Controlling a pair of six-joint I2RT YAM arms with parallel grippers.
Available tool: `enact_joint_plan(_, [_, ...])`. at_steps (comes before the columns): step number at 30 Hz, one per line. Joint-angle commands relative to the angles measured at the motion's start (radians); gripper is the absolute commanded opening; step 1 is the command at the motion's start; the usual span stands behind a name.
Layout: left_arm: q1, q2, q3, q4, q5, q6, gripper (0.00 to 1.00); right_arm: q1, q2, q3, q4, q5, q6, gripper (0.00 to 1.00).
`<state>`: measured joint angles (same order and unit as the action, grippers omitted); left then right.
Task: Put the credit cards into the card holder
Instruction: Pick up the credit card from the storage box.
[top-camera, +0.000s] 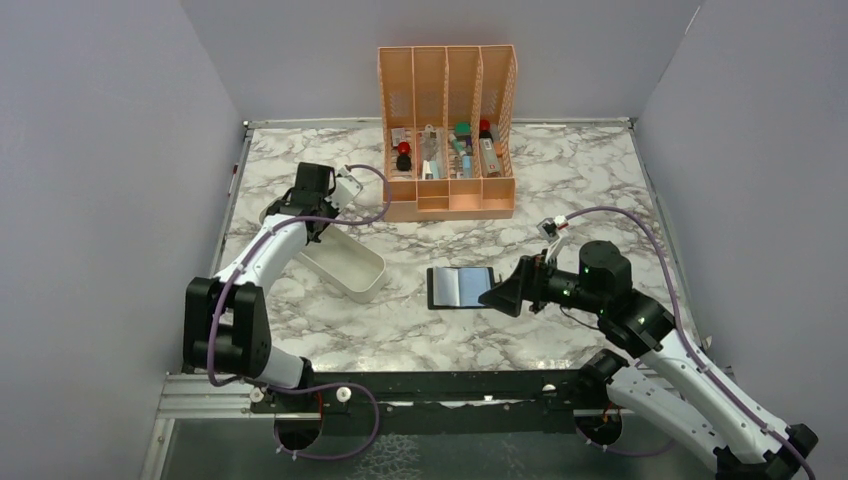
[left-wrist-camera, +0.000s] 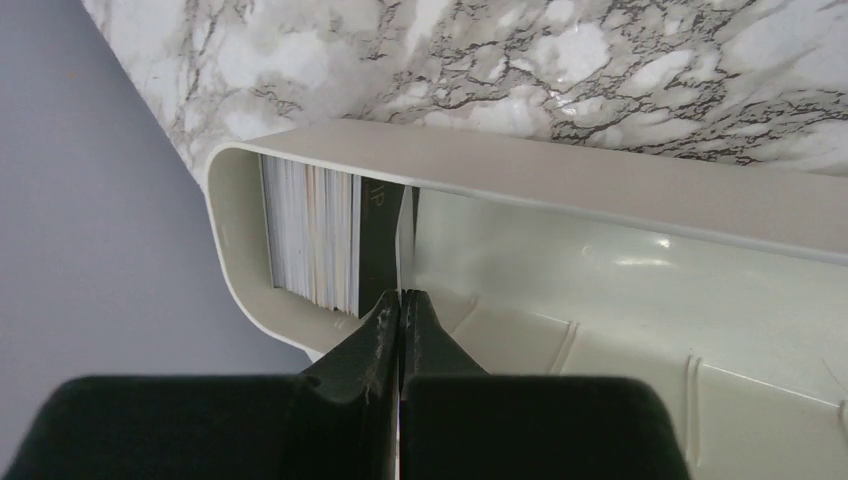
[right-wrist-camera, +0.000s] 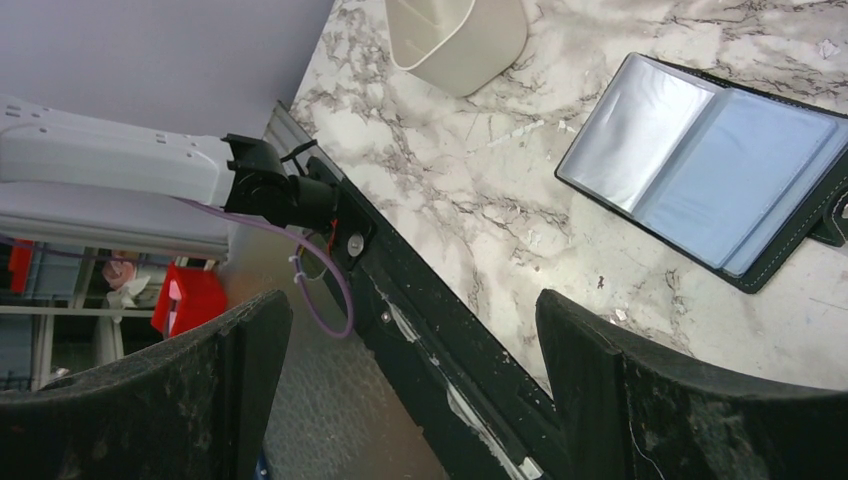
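The left gripper (left-wrist-camera: 400, 312) is seen pressed together on the near edge of a thin pale card (left-wrist-camera: 404, 240), which stands on edge at the far left end of the white tray (left-wrist-camera: 600, 180). This grip is shown only by the left wrist view. There, a stack of credit cards (left-wrist-camera: 310, 240) is packed upright against the tray's end wall. A dark card (left-wrist-camera: 378, 250) is set between the stack and the pinched card.

In the top view the tray's far end is hidden by the left arm, so the cards cannot be made out. The card holder (top-camera: 461, 287) is shown there lying open and flat on the marble table (top-camera: 560, 180), right of the tray and well apart from it. An orange organiser (top-camera: 447, 200) is placed at the far side.

The right gripper (right-wrist-camera: 410, 300) is held spread wide just right of the card holder, with nothing between its fingers. The holder's bluish pockets and dark stitched border are shown best by the right wrist view.
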<state>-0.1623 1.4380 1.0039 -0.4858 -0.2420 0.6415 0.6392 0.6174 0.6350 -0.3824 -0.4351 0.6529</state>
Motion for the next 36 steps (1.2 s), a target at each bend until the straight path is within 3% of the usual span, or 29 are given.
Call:
enact_joint_plan(1, [0.016, 0.051, 0.026, 0.021, 0.079, 0.024, 0.00, -0.003, 0.004, 0.038, 0.008, -0.003, -0.027, 0.97])
enact_joint_plan(7, [0.017, 0.020, 0.066, 0.006, 0.151, -0.004, 0.00, -0.003, 0.012, 0.039, 0.020, 0.004, -0.029, 0.97])
enact_joint_plan(13, [0.039, 0.099, 0.069, 0.014, 0.102, 0.039, 0.07, -0.003, 0.014, 0.040, 0.028, 0.001, -0.025, 0.97])
enact_joint_plan(26, [0.049, 0.145, 0.087, 0.061, 0.041, 0.077, 0.07, -0.003, 0.013, 0.038, 0.030, 0.006, -0.034, 0.97])
enact_joint_plan(31, [0.049, 0.147, 0.092, 0.062, 0.007, 0.096, 0.12, -0.002, 0.019, 0.033, 0.039, 0.007, -0.030, 0.97])
enact_joint_plan(34, [0.049, 0.146, 0.099, 0.062, 0.004, 0.100, 0.10, -0.003, 0.022, 0.029, 0.047, 0.003, -0.026, 0.97])
enact_joint_plan(36, [0.049, 0.146, 0.104, 0.062, 0.004, 0.103, 0.02, -0.003, 0.025, 0.027, 0.047, 0.002, -0.026, 0.97])
